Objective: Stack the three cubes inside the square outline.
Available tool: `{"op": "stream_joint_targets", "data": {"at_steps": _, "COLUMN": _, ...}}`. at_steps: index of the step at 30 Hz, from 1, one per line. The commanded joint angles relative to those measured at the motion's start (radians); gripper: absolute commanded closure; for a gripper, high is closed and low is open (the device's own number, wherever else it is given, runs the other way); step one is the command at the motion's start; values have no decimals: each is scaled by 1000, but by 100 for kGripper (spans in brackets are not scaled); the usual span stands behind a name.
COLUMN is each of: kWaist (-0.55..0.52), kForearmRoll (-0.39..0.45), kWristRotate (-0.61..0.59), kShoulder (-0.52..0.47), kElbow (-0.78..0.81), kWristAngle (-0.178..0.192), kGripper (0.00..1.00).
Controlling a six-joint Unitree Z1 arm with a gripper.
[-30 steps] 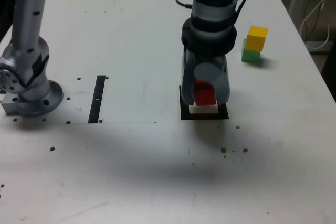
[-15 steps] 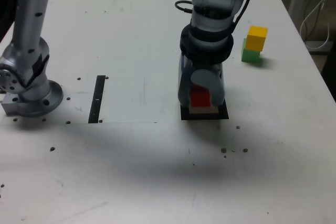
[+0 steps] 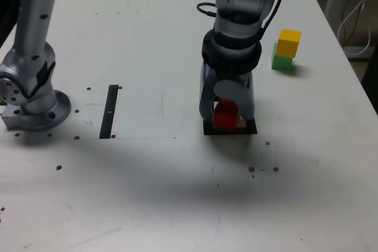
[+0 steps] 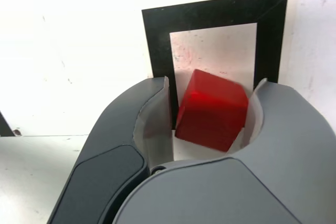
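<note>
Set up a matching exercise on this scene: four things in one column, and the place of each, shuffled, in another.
Things
1. red cube
2. yellow cube
3. green cube
4. thin black strip

Places
A. under another cube
B. between the fingers of the hand
C. on the table, between the arm's base and the square outline
D. on top of another cube

Pairs: 1-B, 2-D, 3-A, 4-C
</note>
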Motion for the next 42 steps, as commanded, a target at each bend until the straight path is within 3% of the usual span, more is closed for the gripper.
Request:
{"op": "stream_joint_targets", "data": {"at_steps": 1, "kWaist": 0, "kForearmRoll": 0, "kWristRotate": 2, "kShoulder": 0, "kElbow": 1, "kWristAngle": 5, "kGripper": 8}}
{"op": "stream_joint_targets", "data": {"at_steps": 6, "kWaist": 0, "kForearmRoll": 33, "kWristRotate": -2, "kShoulder": -15, "kElbow": -8, "kWristAngle": 28, "kGripper": 3}}
{"op": "stream_joint_targets", "data": {"at_steps": 11, "kWaist": 2, "kForearmRoll": 117, "kWristRotate": 4, "kShoulder": -55, "kElbow": -48, "kWristAngle": 90, "kGripper": 1}}
{"op": "stream_joint_targets", "data": {"at_steps": 15, "kWaist": 25, "kForearmRoll": 197, "kWristRotate": 95, "kShoulder": -86, "kElbow": -127, "kWristAngle": 154, "kGripper": 1}}
{"op": "stream_joint_targets", "data": {"at_steps": 19, "kWaist": 71, "kForearmRoll": 241, "kWristRotate": 267, "kShoulder": -90, "kElbow": -237, "kWristAngle": 186, "kGripper": 0}}
{"op": "stream_joint_targets", "data": {"at_steps": 25, "kWaist": 156, "kForearmRoll": 314, "kWristRotate": 520, "kShoulder": -46, "kElbow": -448, "kWristAngle": 191, "kGripper": 0}}
{"op": "stream_joint_targets", "data": {"at_steps": 32, "kWaist": 242, "kForearmRoll": 445, "kWristRotate": 700, "kShoulder": 49, "kElbow": -698, "kWristAngle": 181, "kGripper": 2}}
{"op": "stream_joint_targets", "data": {"at_steps": 42, "kWaist": 308, "kForearmRoll": 495, "kWristRotate": 769, "kShoulder": 218, "kElbow": -889, "kWristAngle": 157, "kGripper": 3}}
